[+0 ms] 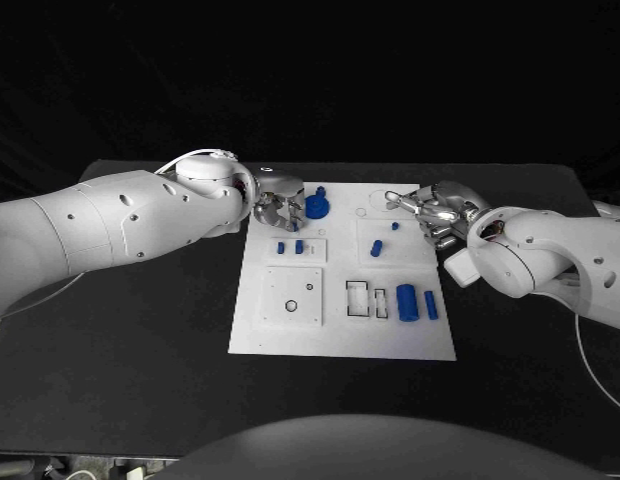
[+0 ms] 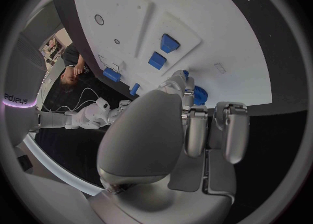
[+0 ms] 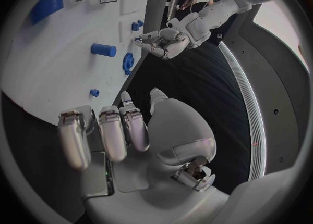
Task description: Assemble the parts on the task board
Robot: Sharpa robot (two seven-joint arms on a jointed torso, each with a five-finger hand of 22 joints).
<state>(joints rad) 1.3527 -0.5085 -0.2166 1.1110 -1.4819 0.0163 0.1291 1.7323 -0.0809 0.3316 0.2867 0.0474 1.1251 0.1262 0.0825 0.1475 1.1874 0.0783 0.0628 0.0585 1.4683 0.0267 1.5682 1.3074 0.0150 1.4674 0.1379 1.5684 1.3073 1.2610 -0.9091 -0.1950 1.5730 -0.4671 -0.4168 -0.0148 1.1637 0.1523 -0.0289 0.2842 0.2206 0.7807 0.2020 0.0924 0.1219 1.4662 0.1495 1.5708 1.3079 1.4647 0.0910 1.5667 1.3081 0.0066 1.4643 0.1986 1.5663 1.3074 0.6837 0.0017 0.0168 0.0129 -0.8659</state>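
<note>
The white task board (image 1: pixel 342 330) lies mid-table. A round blue part (image 1: pixel 317 208) stands near its far edge. My left hand (image 1: pixel 273 208) hovers just beside it, fingers nearly closed and most likely holding something. In the left wrist view the fingertips (image 2: pixel 184 86) reach to that round part (image 2: pixel 200 96); I cannot tell if they touch. My right hand (image 1: pixel 437 212) is at the board's far right edge, fingers out and empty (image 3: pixel 124 130). A blue peg (image 1: pixel 377 247) and a tiny blue piece (image 1: pixel 394 226) lie near it. Two small blue pieces (image 1: pixel 289 247) sit in the left block.
Two larger blue blocks (image 1: pixel 417 303) sit at the board's near right beside rectangular slots (image 1: pixel 358 298). A square plate with holes (image 1: pixel 293 295) is at the near left. Black table (image 1: pixel 137 340) surrounds the board on both sides.
</note>
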